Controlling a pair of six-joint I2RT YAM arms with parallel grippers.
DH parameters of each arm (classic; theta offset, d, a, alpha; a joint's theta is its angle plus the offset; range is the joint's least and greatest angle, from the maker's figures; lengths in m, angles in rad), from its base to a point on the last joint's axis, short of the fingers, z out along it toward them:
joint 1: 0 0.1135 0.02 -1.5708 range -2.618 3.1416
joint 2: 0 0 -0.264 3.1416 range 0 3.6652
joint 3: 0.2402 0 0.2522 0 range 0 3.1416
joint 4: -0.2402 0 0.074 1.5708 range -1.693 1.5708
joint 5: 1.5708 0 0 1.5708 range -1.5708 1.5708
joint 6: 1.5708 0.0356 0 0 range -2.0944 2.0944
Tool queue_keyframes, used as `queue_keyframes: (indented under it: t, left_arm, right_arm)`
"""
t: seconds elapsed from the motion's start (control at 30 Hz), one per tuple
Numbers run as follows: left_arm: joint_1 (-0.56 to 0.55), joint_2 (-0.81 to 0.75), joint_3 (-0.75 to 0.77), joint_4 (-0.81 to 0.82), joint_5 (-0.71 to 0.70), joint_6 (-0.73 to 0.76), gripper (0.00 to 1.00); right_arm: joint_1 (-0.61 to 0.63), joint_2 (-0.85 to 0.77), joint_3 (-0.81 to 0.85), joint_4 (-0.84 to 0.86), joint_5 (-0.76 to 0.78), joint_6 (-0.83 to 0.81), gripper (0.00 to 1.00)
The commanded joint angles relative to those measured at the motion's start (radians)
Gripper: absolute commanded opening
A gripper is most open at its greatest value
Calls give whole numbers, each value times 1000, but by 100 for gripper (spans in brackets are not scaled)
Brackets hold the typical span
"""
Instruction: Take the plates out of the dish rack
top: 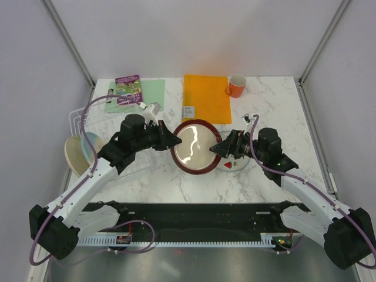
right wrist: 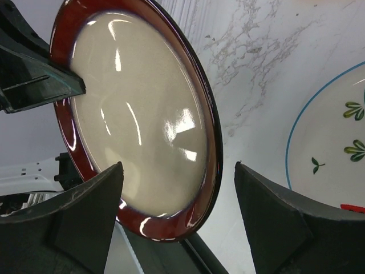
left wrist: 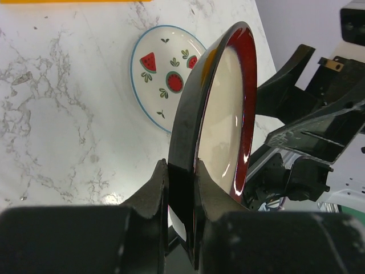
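Observation:
My left gripper (top: 172, 141) is shut on the left rim of the beige plate with a dark red-brown rim (top: 195, 147) and holds it face up above the table. In the left wrist view the rim (left wrist: 219, 108) is clamped between my fingers (left wrist: 149, 191). My right gripper (top: 218, 148) is open, its jaws standing either side of the plate's right rim (right wrist: 137, 125) without touching it. The watermelon plate (top: 234, 165) lies flat on the table below my right gripper. The white wire dish rack (top: 76, 120) at the left holds a cream plate (top: 75, 155) and a blue and beige plate (top: 94, 144).
An orange folder (top: 205, 97) and an orange mug (top: 236, 86) lie at the back. A green mat (top: 150, 94) with a colourful booklet (top: 129, 89) is at the back left. A black strip (top: 188, 217) runs along the near edge.

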Motion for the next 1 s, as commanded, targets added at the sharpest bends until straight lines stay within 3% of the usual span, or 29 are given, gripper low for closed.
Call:
queue_keyframes:
  t: [0.0, 0.07, 0.17, 0.2, 0.37, 0.47, 0.53, 0.57, 0.6, 0.73, 0.97]
  left_arm:
    - [-31, -17, 28, 211, 28, -88, 2]
    - [-37, -22, 22, 228, 39, -91, 2]
    - [-42, -26, 13, 236, 48, -91, 2]
    - [-42, -29, 8, 236, 40, -90, 2]
    - [-42, -54, -13, 163, -45, -42, 3]
    - [-42, -69, -6, 68, -183, 11, 42]
    - [-42, -87, 3, 17, -246, 53, 58]
    - [-42, -95, 5, -26, -309, 67, 71]
    - [-41, -115, 5, -43, -346, 85, 76]
    - [-41, -185, 11, -117, -496, 139, 86]
    - [-41, -305, 57, -262, -720, 271, 89]
  right_arm:
    - [33, 32, -13, 112, 27, 23, 85]
    - [39, 45, -21, 127, 33, 27, 84]
    - [43, 56, -27, 147, 32, 29, 65]
    - [43, 56, -28, 152, 32, 32, 45]
    - [43, -9, -1, 45, 161, -5, 0]
    - [43, -49, 47, -86, 260, -66, 0]
    - [42, -85, 70, -149, 312, -92, 0]
    - [40, -96, 78, -166, 334, -100, 0]
    - [36, -107, 97, -199, 373, -114, 0]
    - [16, -125, 151, -282, 467, -149, 0]
    - [-90, -55, 156, -329, 458, -175, 0]
